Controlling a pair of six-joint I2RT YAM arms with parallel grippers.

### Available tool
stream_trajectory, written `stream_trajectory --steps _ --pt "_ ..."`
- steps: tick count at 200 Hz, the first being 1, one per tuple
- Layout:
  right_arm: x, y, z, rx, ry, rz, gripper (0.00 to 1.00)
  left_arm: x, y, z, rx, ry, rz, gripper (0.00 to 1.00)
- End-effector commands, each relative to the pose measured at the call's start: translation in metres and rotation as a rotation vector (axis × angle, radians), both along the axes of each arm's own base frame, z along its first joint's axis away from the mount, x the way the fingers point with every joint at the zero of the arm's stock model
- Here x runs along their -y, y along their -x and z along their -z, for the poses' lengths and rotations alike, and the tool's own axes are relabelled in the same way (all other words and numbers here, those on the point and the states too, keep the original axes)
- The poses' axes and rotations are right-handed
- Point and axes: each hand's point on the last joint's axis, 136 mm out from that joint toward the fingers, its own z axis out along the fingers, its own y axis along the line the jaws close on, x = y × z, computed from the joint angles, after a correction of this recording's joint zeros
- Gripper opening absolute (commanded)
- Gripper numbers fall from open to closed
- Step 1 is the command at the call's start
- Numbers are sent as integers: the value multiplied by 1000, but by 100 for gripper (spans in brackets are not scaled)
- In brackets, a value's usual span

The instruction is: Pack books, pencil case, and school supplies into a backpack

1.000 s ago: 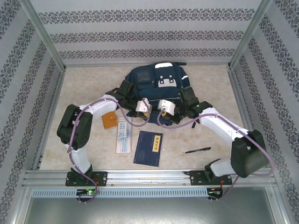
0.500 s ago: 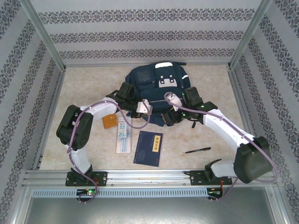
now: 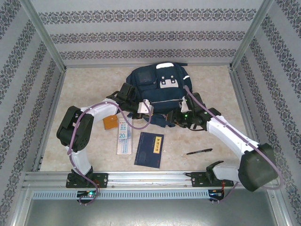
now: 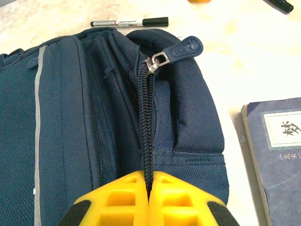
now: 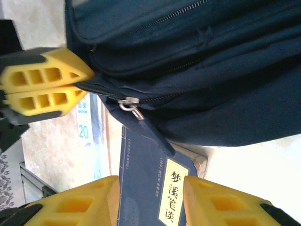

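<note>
We are clamping the backpack (image 4: 70, 122) seam in our left gripper (image 4: 148, 181); our open right gripper (image 5: 150, 190) needs centring on the zipper pull (image 5: 143, 123).

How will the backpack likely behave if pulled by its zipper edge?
The backpack is soft, creased fabric, so it probably bunches rather than lifting whole. Lying flat on the smooth table, it may also slide.

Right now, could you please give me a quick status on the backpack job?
Left fingers shut on backpack, at its zipper. Right fingers open near zipper pull. Booklet, pencil case, pen on table. Nothing blocking.
</note>
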Motion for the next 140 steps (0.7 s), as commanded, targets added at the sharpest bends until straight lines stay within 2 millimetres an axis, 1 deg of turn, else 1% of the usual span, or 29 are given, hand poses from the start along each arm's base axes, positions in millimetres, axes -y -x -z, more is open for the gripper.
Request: stream_trajectory --steps 1,28,41,55,72,86,101,116,127,140 --pt "-6 -6 3 37 27 -68 40 10 3 -28 57 77 39 0" --pt "-14 -11 11 39 44 -121 40 9 5 -26 47 73 41 0" --pt "-14 -16 15 48 57 -121 40 9 5 -26 46 74 42 0" --pt "-19 -20 15 57 42 -134 40 9 5 -25 45 73 43 0" --pt "-26 -24 13 64 31 -156 38 8 5 -25 49 69 44 0" --pt "-29 -26 12 65 26 -165 31 8 5 -25 49 65 45 0" --pt "-28 -27 13 62 32 -164 13 8 4 -25 52 64 44 0" --pt "-25 -27 15 54 37 -154 0 7 4 -26 56 63 42 0" --pt "-18 -26 17 40 47 -144 0 7 2 -26 63 56 37 0" --pt "-1 -24 21 14 85 -114 0 6 0 -28 74 51 36 0"
